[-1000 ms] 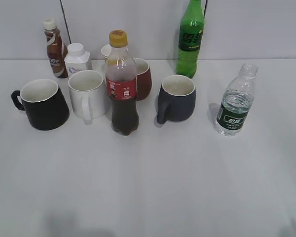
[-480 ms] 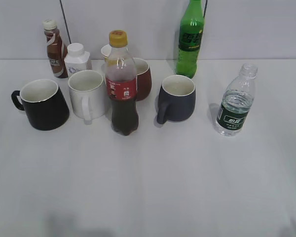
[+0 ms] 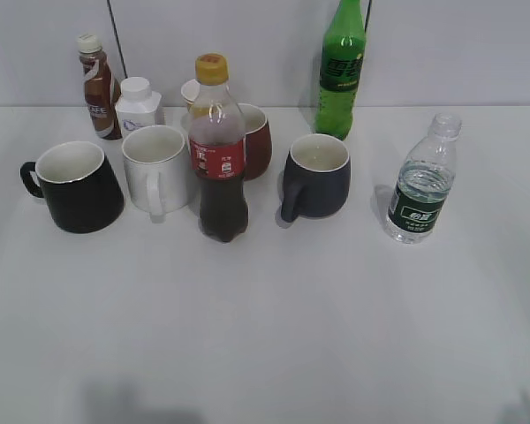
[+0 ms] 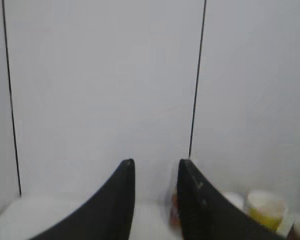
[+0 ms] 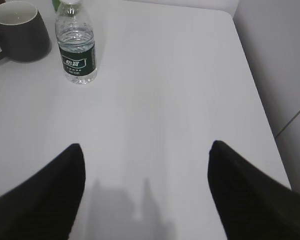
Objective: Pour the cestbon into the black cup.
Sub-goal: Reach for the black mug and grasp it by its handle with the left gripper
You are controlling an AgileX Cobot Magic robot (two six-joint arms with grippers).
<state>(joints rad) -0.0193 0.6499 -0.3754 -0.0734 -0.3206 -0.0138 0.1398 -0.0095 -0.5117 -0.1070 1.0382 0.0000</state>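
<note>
The cestbon (image 3: 421, 181) is seen upright near the table's (image 3: 274, 336) right edge, with bare tabletop in front of it, well apart from the black cup (image 3: 73, 186) at far left. The right gripper (image 5: 146, 150) is spread wide over open surface; the left gripper (image 4: 156, 167) is held narrowly apart, empty.

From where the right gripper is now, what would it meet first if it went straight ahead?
Probably the bare table: the open right gripper looks down at it. The cestbon stands left of that line; depth is unclear.
</note>
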